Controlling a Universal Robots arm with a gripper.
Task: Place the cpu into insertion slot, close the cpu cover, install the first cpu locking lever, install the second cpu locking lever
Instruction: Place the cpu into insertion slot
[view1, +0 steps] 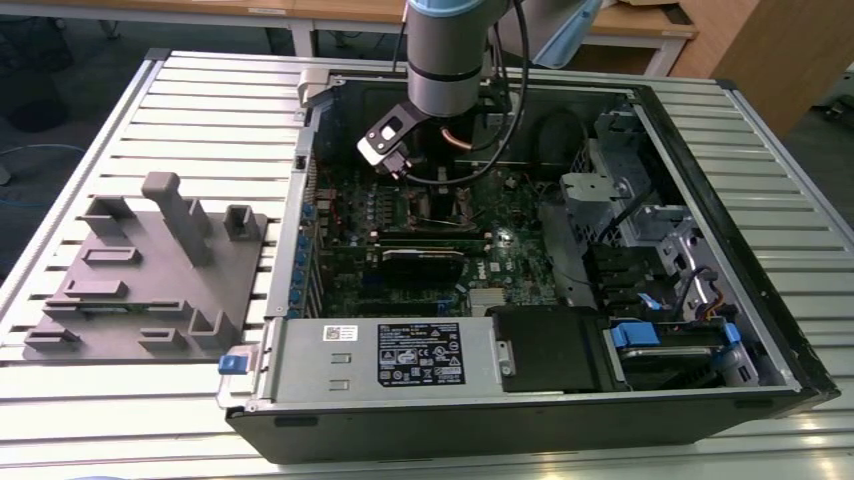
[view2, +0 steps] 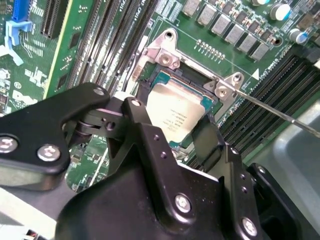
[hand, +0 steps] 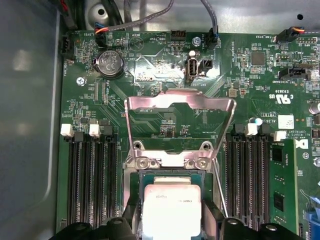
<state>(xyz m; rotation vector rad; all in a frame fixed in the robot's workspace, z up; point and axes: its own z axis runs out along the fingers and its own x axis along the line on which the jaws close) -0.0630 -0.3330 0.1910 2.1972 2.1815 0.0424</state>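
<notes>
In both wrist views the cpu (view2: 175, 107) (hand: 172, 207), a square chip with a dull silver top, lies level in the insertion slot (view2: 192, 75) on the green motherboard. My gripper (view2: 172, 122) (hand: 172, 215) straddles it, one black finger (view2: 137, 112) pressed to each side edge. Whether the chip is fully seated cannot be told. The cpu cover (hand: 150, 102), a thin metal frame with a cut-out middle, stands swung open behind the slot. A thin locking lever (view2: 270, 110) (hand: 218, 190) sticks out unlatched beside the slot. In the exterior view the gripper (view1: 411, 175) reaches down into the open computer case.
Black memory slots (hand: 92, 180) flank the socket on both sides, with a module (hand: 280, 185) in one. A silver-grey power supply box (view1: 414, 355) and blue-handled drive bay (view1: 654, 335) line the case's near end. A grey fixture (view1: 147, 270) sits on the slatted table at the exterior view's left.
</notes>
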